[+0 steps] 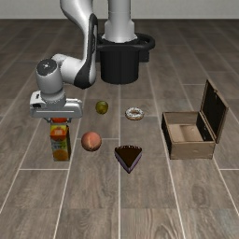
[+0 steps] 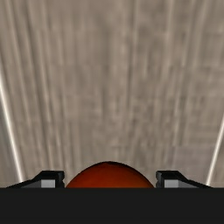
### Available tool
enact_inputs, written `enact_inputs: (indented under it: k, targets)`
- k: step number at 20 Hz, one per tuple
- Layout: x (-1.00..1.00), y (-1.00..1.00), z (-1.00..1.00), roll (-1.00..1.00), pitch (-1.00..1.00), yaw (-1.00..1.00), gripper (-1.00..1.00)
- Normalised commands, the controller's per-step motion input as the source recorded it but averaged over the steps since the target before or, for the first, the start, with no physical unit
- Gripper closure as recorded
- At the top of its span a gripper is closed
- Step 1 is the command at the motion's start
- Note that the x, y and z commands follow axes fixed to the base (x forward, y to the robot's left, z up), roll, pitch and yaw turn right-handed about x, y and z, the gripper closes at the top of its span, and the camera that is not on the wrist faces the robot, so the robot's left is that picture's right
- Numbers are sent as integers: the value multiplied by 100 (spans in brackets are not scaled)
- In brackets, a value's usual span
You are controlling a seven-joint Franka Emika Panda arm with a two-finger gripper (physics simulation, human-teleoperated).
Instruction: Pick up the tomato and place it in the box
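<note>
Exterior view, nearest first: a dark wedge of cake slice is lying on the wooden plank floor. Just behind it, toward the exterior view's left, a peach is sitting on the floor. We are seeing it as a small, smooth ball, pale red with a peach tint. It is standing free, just beside an orange carton and well apart from the box. The box is sitting at the exterior view's right, brown, with its lid standing up and open.

The carton is carrying some printing on its face, but it is too small for us to read.

Farther back, a pale doughnut and a small green fruit are lying near each other.

The gripper is hanging low behind the carton and pointing down. The white arm is bending from it up and back to the black base.

In the wrist view we are looking straight down at the planks. The fingertips are standing wide apart. A rounded red shape is showing between them; it is the tomato, but we cannot tell whether the fingers are touching it.
</note>
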Motion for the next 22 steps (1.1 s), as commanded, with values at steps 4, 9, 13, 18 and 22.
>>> enact_inputs:
  k: [4, 9, 13, 18, 22]
  targets:
    - [0, 0, 0, 0, 0, 0, 100]
    - [0, 0, 100, 0, 0, 0, 100]
    - [0, 0, 100, 0, 0, 0, 100]
    - [0, 0, 100, 0, 0, 0, 100]
    - [0, 75, 25, 0, 0, 0, 100]
